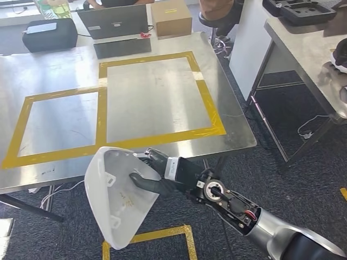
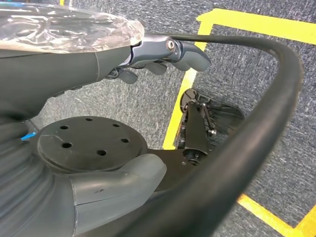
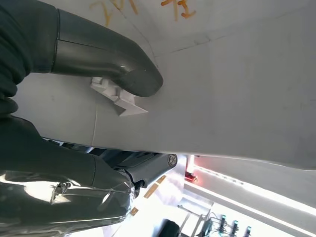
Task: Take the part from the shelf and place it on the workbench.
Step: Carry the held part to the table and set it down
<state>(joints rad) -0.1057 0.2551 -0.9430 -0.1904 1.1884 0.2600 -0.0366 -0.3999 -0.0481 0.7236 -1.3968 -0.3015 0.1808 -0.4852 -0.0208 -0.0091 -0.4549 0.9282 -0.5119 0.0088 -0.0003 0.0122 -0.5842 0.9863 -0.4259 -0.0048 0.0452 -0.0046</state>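
Right hand [image 1: 153,173] gripping the part [image 1: 116,195]: thumb [image 3: 123,64] pressed on the inner face, beside a small moulded tab [image 3: 117,96], fingers [image 3: 149,165] wrapped behind the outer wall. Pinched between thumb and fingers, held off the surface, in the air just short of the near edge of the workbench [image 1: 229,116]. Part: white, thin-walled, shell-shaped, open side turned toward the camera, faint orange marks on the inside. Silver forearm [image 1: 262,225] trailing away from the hand toward the lower right of the head view.

Beyond the hand, steel bench top marked with yellow tape [image 1: 102,116] into two rectangles, side by side. Farther still, at the far edge: a laptop [image 1: 114,24], a cardboard box [image 1: 172,17], a dark bag [image 1: 49,33]. Off to the hand's right, a second bench [image 1: 310,59] with a black case [image 1: 301,10] on it. Below the part, grey carpet [image 1: 294,179] with yellow floor tape [image 1: 164,234].

Left hand [image 2: 111,123] hanging low over the carpet, holding nothing; fingers [image 2: 178,53] stretched out and apart from the thumb [image 2: 123,180], palm bare. Yellow floor line [image 2: 182,106] just past the fingertips.
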